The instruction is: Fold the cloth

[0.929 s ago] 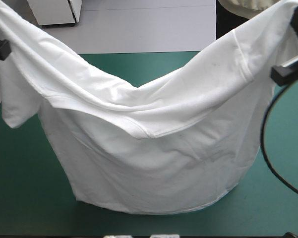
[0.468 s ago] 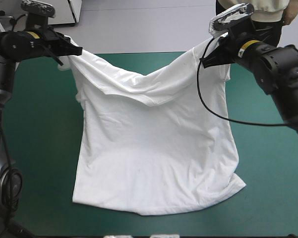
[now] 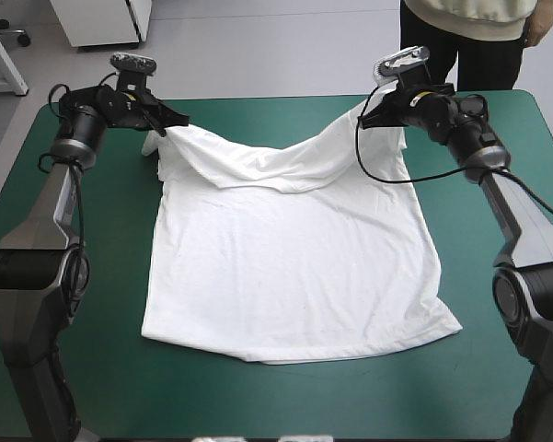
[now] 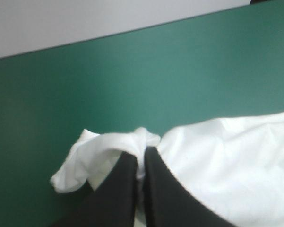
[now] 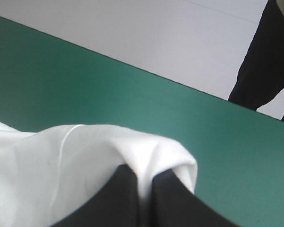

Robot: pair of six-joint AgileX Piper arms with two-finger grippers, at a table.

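The white T-shirt (image 3: pixel 290 267) lies mostly spread on the teal-green cover, its near hem toward the front edge. Its far edge is held up at both corners and sags between them. My left gripper (image 3: pixel 170 122) is shut on the T-shirt at the far left corner, cloth bunched over its fingertips (image 4: pixel 141 153). At the far right corner my right gripper (image 3: pixel 375 115) is shut on the T-shirt (image 5: pixel 85 165), a fold draped over its black fingers (image 5: pixel 144 182). Both grippers are well above the table, close to the table's far edge.
Bare teal-green cover (image 3: pixel 101 276) runs along the shirt's left, right and front. The table's far edge (image 4: pixel 132 30) lies just ahead of both grippers. The shirt's near right corner (image 3: pixel 446 322) sticks out a little.
Both arms have swung forward and down from high near the camera toward the far edge. The shirt went from hanging in the air to lying spread on the table.
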